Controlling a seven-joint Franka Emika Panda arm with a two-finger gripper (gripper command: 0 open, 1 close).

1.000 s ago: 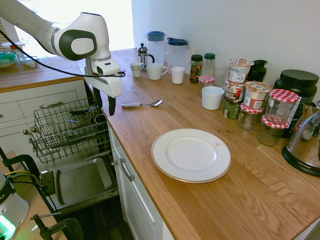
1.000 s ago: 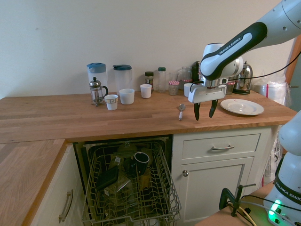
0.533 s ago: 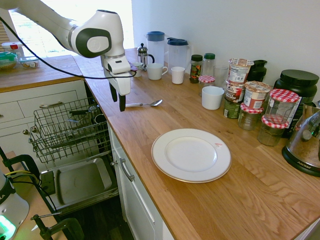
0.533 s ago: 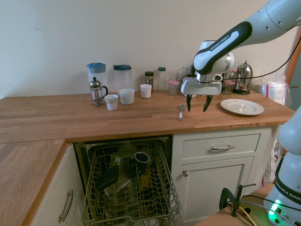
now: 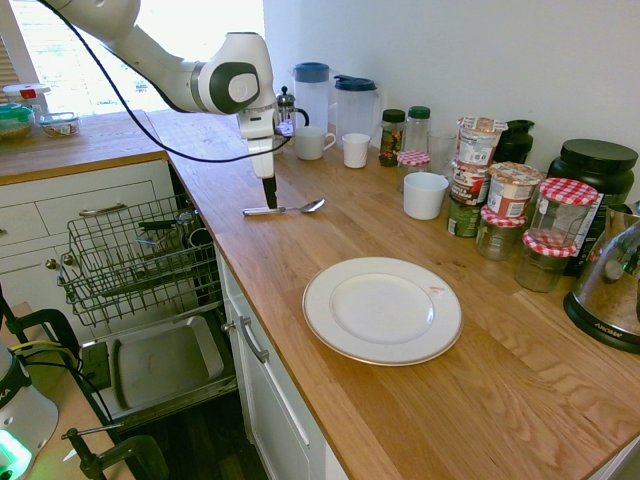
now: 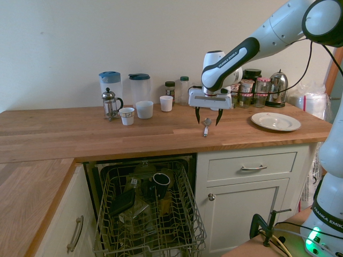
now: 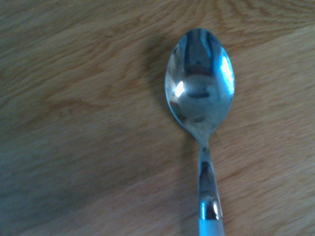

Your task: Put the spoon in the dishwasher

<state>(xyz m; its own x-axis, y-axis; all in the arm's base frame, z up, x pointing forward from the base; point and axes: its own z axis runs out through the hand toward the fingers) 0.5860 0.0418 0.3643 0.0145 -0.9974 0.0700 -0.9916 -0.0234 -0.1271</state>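
Above the wooden countertop [image 6: 80, 131], gripper [image 6: 207, 116] pointing straight down, fingers spread wide and holding nothing, one dark fingertip to either side of the spoon [image 6: 206, 126] in the second exterior view, clear of the wood. Directly below, spoon lying flat on the counter, bowl facing up, handle running toward the counter's front edge; shiny bowl right of centre in the wrist view [image 7: 200, 83]. Behind, along the wall: French press [image 6: 110, 103], two blue-lidded jugs [image 6: 140, 88], white cups [image 6: 144, 109]. Farther along the counter, well apart, a white plate [image 5: 382, 309] and a cluster of jars [image 5: 552, 222]. Below the counter's edge, dishwasher [image 6: 147, 211] open, wire rack pulled out, a dark mug [image 6: 161, 181] inside.
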